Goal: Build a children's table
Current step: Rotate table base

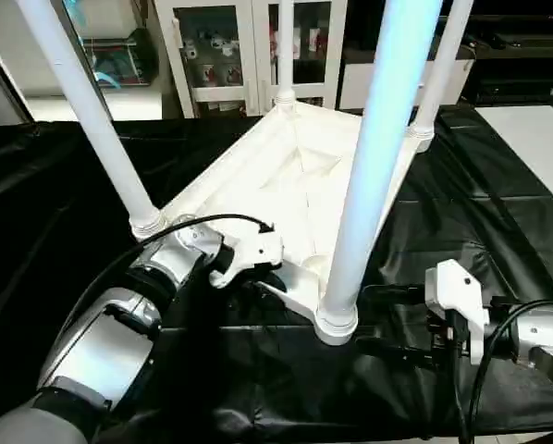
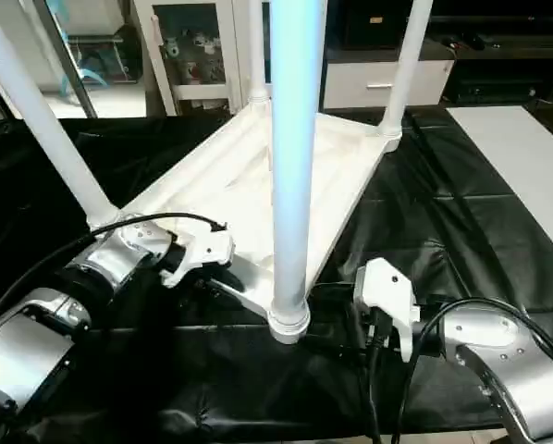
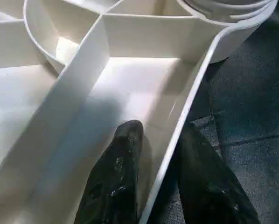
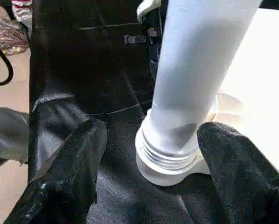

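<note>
The children's table lies upside down on the black cloth, its white ribbed top [image 1: 295, 176] facing up. Several white legs stand upright in its corner sockets. The near leg [image 1: 378, 139] rises from the near corner socket [image 1: 337, 324]. My left gripper [image 3: 160, 130] straddles the top's near rim just left of that corner. One black finger [image 3: 125, 154] sits inside the rim and the other outside, both closing on it. My right gripper [image 4: 152, 128] is open, its fingers on either side of the near leg's base, apart from it.
The black-draped work table [image 1: 489, 231] spreads around the top, with a white sheet [image 1: 535, 139] at its far right. A white glass-door cabinet [image 1: 249, 55] stands behind. Black cables run along both forearms.
</note>
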Available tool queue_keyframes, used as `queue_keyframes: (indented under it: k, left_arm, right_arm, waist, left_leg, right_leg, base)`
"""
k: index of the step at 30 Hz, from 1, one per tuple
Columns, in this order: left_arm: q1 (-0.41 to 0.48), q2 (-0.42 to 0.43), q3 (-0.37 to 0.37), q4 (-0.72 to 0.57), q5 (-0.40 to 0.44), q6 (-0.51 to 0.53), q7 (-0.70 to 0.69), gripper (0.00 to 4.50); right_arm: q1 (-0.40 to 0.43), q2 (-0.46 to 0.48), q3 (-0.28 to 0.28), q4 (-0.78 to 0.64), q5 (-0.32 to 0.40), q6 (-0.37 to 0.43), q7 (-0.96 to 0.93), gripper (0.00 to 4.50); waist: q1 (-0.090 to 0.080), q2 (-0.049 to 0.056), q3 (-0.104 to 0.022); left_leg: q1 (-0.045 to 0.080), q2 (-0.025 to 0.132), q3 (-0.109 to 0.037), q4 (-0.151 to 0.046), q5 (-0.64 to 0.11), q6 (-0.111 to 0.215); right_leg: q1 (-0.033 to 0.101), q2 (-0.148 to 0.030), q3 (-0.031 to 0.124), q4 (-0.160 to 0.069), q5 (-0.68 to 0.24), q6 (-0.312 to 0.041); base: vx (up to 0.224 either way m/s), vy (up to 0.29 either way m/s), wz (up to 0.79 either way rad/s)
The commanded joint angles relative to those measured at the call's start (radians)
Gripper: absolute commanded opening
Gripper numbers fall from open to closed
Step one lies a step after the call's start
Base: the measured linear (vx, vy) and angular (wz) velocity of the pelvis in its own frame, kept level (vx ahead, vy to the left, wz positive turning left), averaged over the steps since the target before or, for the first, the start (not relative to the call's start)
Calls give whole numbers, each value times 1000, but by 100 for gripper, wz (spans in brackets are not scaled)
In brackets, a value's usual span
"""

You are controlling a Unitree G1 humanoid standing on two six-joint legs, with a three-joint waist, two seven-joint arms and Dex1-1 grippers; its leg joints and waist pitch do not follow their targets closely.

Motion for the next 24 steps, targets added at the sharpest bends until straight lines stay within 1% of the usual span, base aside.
queue_keyframes:
  k: [1, 2, 3, 4, 5, 6, 7, 8, 9, 10, 11, 12, 13, 14, 15, 16, 17, 18, 19, 20, 21, 22, 23, 24]
  left_arm:
    - [37, 42, 27, 5, 0, 63, 50, 91]
    - [37, 42, 27, 5, 0, 63, 50, 84]
    - [64, 74, 58, -27, -14, 119, 95, 79]
    - [65, 75, 58, -28, -15, 120, 96, 79]
    - [73, 84, 70, -39, -20, 139, 109, 76]
    - [92, 102, 84, -61, -24, 162, 135, 72]
    - [92, 102, 84, -61, -24, 162, 135, 71]
    - [103, 109, 90, -77, -25, 174, 144, 70]
    - [126, 125, 103, -110, -26, 199, 165, 70]
    - [186, 153, 132, -200, -22, 263, 214, 67]
    - [245, 174, 159, -291, -17, 330, 257, 64]
    - [245, 174, 159, -291, -17, 330, 257, 64]
    - [286, 185, 179, -356, -10, 379, 292, 62]
    - [312, 187, 191, -398, -9, 406, 305, 61]
    - [361, 175, 216, -482, -10, 436, 337, 60]
    - [387, 165, 230, -526, -12, 448, 355, 56]
    - [412, 143, 237, -576, -21, 452, 361, 56]
    - [430, 129, 239, -614, -26, 461, 365, 53]
    - [441, 104, 237, -639, -36, 459, 373, 50]
    - [441, 104, 237, -639, -36, 459, 373, 47]
    - [447, 77, 234, -655, -41, 462, 390, 43]
    - [448, 51, 230, -662, -41, 449, 426, 38]
    - [449, 34, 226, -666, -48, 445, 435, 31]
    - [449, 22, 222, -669, -54, 442, 441, 31]
  right_arm:
    - [-8, 7, 7, -13, -7, -12, -8, 348]
    - [-8, 7, 7, -13, -7, -12, -8, 348]
    - [-6, 16, 10, -12, -7, -11, -16, 348]
    - [-6, 16, 10, -12, -7, -11, -16, 348]
    - [-5, 18, 11, -12, -7, -12, -18, 348]
    - [-4, 22, 14, -10, -8, -13, -19, 348]
    - [-4, 22, 14, -10, -8, -13, -19, 348]
    - [-5, 24, 16, -9, -8, -13, -20, 348]
    - [-5, 27, 19, -6, -10, -15, -21, 348]
    - [-11, 37, 27, 2, -13, -16, -24, 348]
    - [-18, 45, 33, 9, -15, -17, -26, 348]
    - [-18, 45, 33, 9, -15, -17, -26, 348]
    - [-24, 50, 38, 14, -17, -17, -28, 348]
    - [-28, 53, 40, 17, -18, -18, -28, 348]
    - [-34, 59, 43, 24, -20, -19, -29, 348]
    - [-37, 61, 44, 27, -21, -19, -29, 348]
    - [-43, 68, 44, 35, -24, -20, -36, 348]
    - [-47, 73, 43, 41, -26, -21, -41, 348]
    - [-54, 81, 43, 50, -35, -24, -55, 348]
    - [-54, 81, 43, 50, -35, -24, -55, 348]
    - [-60, 89, 43, 61, -44, -26, -70, 348]
    - [-67, 97, 41, 71, -53, -28, -88, 348]
    - [-72, 105, 38, 76, -58, -27, -104, 348]
    - [-76, 111, 36, 79, -60, -26, -116, 348]
  waist:
    - [5, -21, -55]
    - [4, -20, -53]
    - [1, -23, -53]
    - [-3, -25, -50]
    - [-8, -25, -48]
    - [-14, -34, -46]
    - [-16, -29, -43]
    - [-21, -28, -42]
    - [-22, -34, -41]
    - [-26, -34, -38]
    - [-30, -28, -44]
    - [-44, -30, -42]
    - [-52, -27, -43]
    - [-58, -28, -39]
    - [-64, -41, -45]
    - [-69, -44, -38]
    - [-69, -48, -43]
    - [-67, -47, -38]
    - [-62, -47, -39]
    - [-60, -52, -40]
    - [-55, -54, -40]
    - [-47, -51, -42]
    - [-43, -52, -42]
    - [-32, -51, -46]
  left_leg:
    - [12, 121, -54, -95, -219, 103]
    - [12, 120, -54, -96, -230, 101]
    - [12, 119, -53, -96, -240, 94]
    - [7, 117, -56, -97, -249, 91]
    - [5, 115, -56, -97, -256, 88]
    - [-2, 113, -60, -99, -269, 80]
    - [-3, 111, -63, -101, -291, 67]
    - [-2, 109, -66, -100, -317, 52]
    - [-1, 111, -67, -102, -328, 45]
    - [-5, 111, -70, -105, -346, 36]
    - [-5, 114, -73, -105, -338, 29]
    - [-18, 118, -81, -111, -334, 29]
    - [-13, 117, -81, -111, -349, 24]
    - [-15, 114, -81, -110, -356, 27]
    - [-15, 109, -79, -104, -345, 31]
    - [-27, 109, -81, -106, -322, 41]
    - [-23, 110, -80, -104, -312, 46]
    - [-14, 108, -75, -101, -311, 55]
    - [-3, 107, -70, -98, -319, 59]
    - [1, 108, -66, -97, -317, 60]
    - [3, 109, -64, -97, -310, 62]
    - [7, 110, -62, -97, -300, 63]
    - [10, 110, -59, -97, -292, 66]
    - [15, 109, -53, -94, -271, 72]
  right_leg:
    - [37, -95, 37, -63, -85, -308]
    - [36, -95, 37, -64, -98, -307]
    - [37, -97, 37, -65, -116, -306]
    - [39, -98, 37, -66, -149, -300]
    - [38, -98, 37, -69, -173, -293]
    - [43, -98, 35, -71, -231, -275]
    - [41, -98, 32, -75, -310, -250]
    - [37, -98, 32, -81, -377, -227]
    - [35, -98, 32, -82, -397, -219]
    - [34, -99, 28, -84, -427, -206]
    - [38, -102, 25, -76, -399, -210]
    - [42, -105, 19, -71, -379, -204]
    - [37, -102, 17, -72, -378, -201]
    - [34, -101, 17, -76, -382, -200]
    - [35, -103, 17, -76, -386, -199]
    - [38, -106, 16, -79, -399, -193]
    - [37, -104, 16, -79, -402, -188]
    - [25, -101, 18, -86, -409, -191]
    - [18, -98, 21, -92, -418, -196]
    - [16, -97, 23, -94, -418, -200]
    - [13, -94, 23, -93, -406, -207]
    - [10, -91, 23, -91, -370, -217]
    - [10, -90, 24, -91, -349, -222]
    - [9, -89, 25, -88, -301, -231]
  base:
    - [0, 0, 0]
    - [0, 0, 0]
    - [0, 0, 0]
    - [0, 0, 0]
    - [0, 0, 0]
    - [0, 0, 0]
    - [-27, 1, -18]
    - [0, 0, 0]
    - [0, 0, 0]
    - [0, 0, 0]
    - [-1, 8, -22]
    - [-1, 8, -22]
    - [3, 2, -22]
    - [0, 0, 0]
    - [0, 0, 0]
    - [-1, -2, -20]
    - [0, 0, 0]
    - [0, 0, 0]
    - [0, 0, 0]
    - [0, 0, 0]
    - [0, 0, 0]
    - [0, 0, 0]
    - [0, 0, 0]
    - [0, 0, 0]
